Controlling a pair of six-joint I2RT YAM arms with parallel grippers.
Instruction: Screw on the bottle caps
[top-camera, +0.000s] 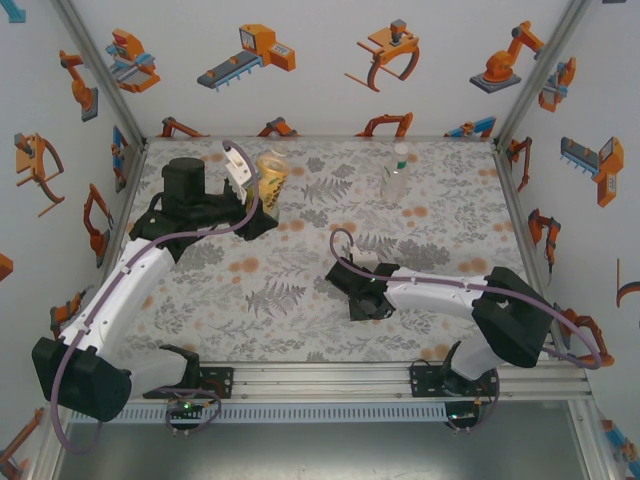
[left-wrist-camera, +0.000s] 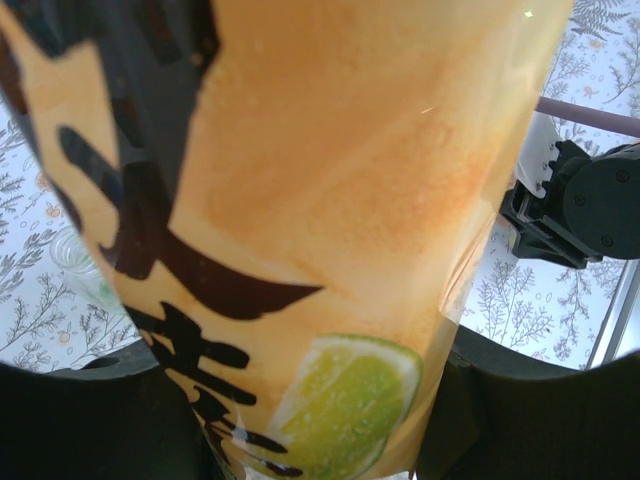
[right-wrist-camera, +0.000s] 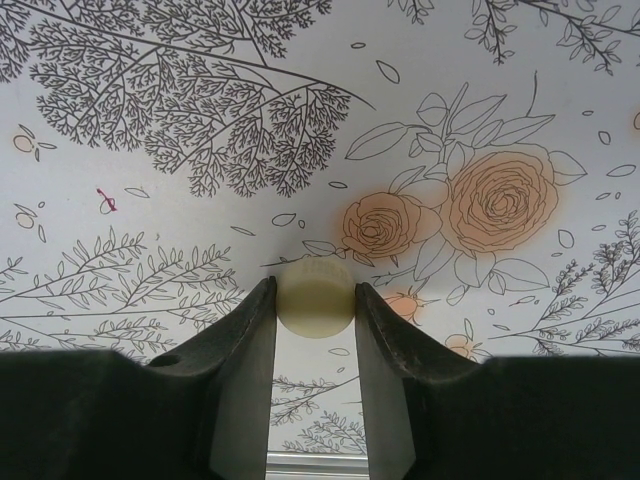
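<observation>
Yellow-labelled amber bottle (left-wrist-camera: 330, 200) sat right against the left wrist camera, its label showing black characters and a lime slice near the lower edge. Left gripper (top-camera: 262, 195) was clamped on this bottle, dark fingers (left-wrist-camera: 90, 420) pressed against both sides of its lower body. From above, the bottle was held roughly upright above the table, left of centre towards the back, just beside the left arm's black wrist housing; its mouth was too small to read clearly. Right gripper (right-wrist-camera: 314, 312) was pinching one bottle cap (right-wrist-camera: 315, 292), pale yellow-cream and round, with a finger touching each side of it. Whether the cap rested on the table or was raised just off it could not be told from the wrist view. Overhead, the right gripper (top-camera: 352, 285) lay low over the middle of the floral table cover, well apart from the amber bottle. Slim clear bottle (top-camera: 396, 180) stood upright near the far edge, right of centre, apart from both grippers; whatever topped its neck was too small to make out. Clear rounded item (left-wrist-camera: 78, 255) showed on the table past the left side of the amber bottle; its identity could not be settled. Right arm (left-wrist-camera: 590, 210) appeared dark in the left wrist view.
</observation>
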